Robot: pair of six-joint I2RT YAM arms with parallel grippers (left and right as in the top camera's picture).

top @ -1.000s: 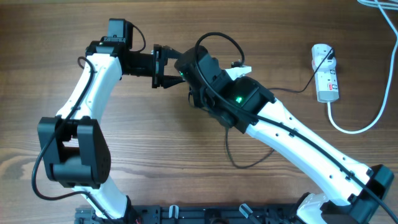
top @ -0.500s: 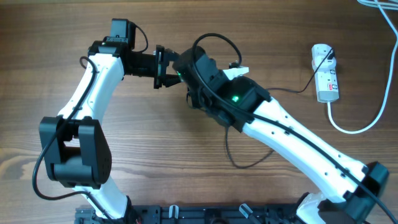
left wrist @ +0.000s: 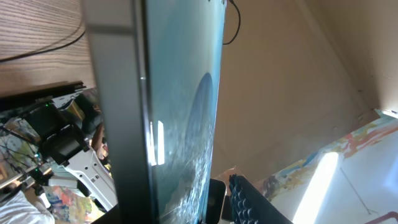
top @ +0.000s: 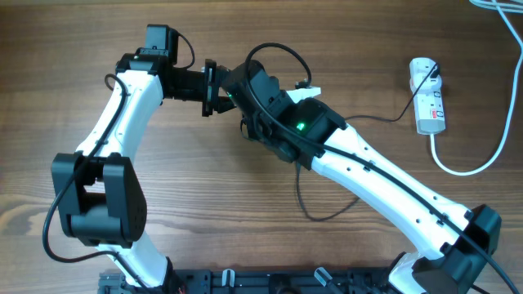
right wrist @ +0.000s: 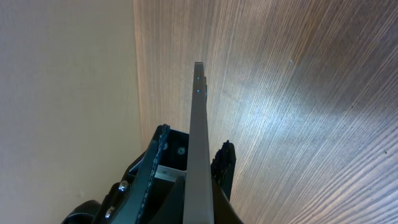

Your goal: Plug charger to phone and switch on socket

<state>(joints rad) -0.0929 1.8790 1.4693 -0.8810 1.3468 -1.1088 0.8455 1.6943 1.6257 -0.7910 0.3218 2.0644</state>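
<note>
The phone (left wrist: 186, 93) fills the left wrist view, its turquoise screen seen at a steep slant. In the right wrist view the phone (right wrist: 199, 112) stands edge-on, rising from between my right gripper's (right wrist: 200, 202) shut fingers. My left gripper (top: 222, 91) meets the right gripper head-on above the table. Its jaws stand on either side of the phone with a gap on one side. One toothed pad (left wrist: 249, 199) sits just off the screen. The charger (top: 384, 119) runs from the socket (top: 428, 94) under the right arm and loops out (top: 315, 216). Its plug tip is hidden.
A thick white lead (top: 482, 163) curves from the socket along the table's right edge. The right arm (top: 384, 180) lies diagonally across the middle of the wooden table (top: 204, 196). The arm bases stand at the front edge.
The left gripper's jaws have narrowed around the phone. The right arm has shifted slightly to the left with the phone; the left arm has hardly moved.
</note>
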